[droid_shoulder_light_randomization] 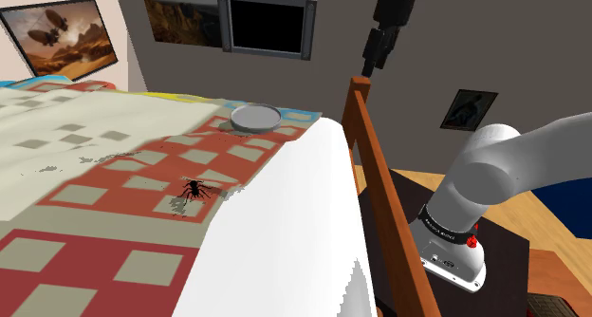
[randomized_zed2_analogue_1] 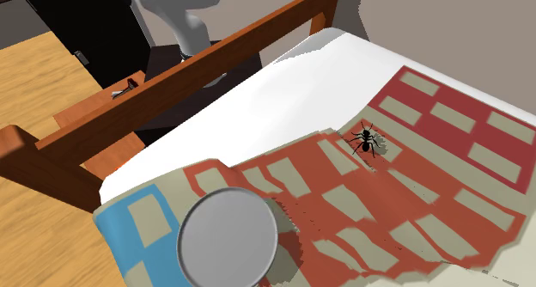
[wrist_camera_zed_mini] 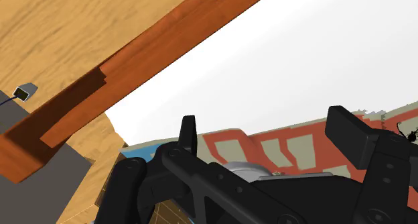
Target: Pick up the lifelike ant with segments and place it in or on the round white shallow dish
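Note:
A small black ant [droid_shoulder_light_randomization: 194, 188] with thin legs lies on a red patch of the quilt, near the white sheet. In the second exterior view the ant [randomized_zed2_analogue_1: 365, 140] sits at the quilt's edge, and at the wrist view's edge the ant [wrist_camera_zed_mini: 408, 132] peeks past a fingertip. The round pale grey shallow dish [droid_shoulder_light_randomization: 255, 117] rests on the quilt farther back; the dish [randomized_zed2_analogue_1: 228, 237] is nearest in the second exterior view. My gripper [droid_shoulder_light_randomization: 368, 66] hangs high above the bed's wooden rail, apart from both. In the wrist view the gripper [wrist_camera_zed_mini: 268, 120] is open, with nothing between its fingers [wrist_camera_zed_mini: 189, 130].
A brown wooden bed rail [droid_shoulder_light_randomization: 375, 173] runs between the arm's stand and the mattress. A white sheet [droid_shoulder_light_randomization: 285, 230] covers the bed's near side, and the red, beige and blue patchwork quilt [droid_shoulder_light_randomization: 114, 182] covers the remainder. Pictures and a dark framed panel [droid_shoulder_light_randomization: 266, 23] hang on the wall.

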Action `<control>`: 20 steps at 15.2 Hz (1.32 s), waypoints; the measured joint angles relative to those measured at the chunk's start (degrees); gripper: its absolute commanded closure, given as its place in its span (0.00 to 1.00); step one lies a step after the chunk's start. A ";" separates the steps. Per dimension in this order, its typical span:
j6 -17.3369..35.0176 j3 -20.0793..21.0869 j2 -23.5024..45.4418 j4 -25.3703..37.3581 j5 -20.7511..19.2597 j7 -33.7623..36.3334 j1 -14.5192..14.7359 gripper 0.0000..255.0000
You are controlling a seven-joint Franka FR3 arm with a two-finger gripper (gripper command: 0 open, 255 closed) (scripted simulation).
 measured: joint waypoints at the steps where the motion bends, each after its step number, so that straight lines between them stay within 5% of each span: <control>1: 0.00 0.00 0.00 0.00 0.00 0.00 0.00 0.00; 12: 9.96 14.70 6.68 -2.32 5.95 17.23 1.91 0.00; 20: 18.12 26.71 19.16 2.32 5.89 31.89 0.95 0.00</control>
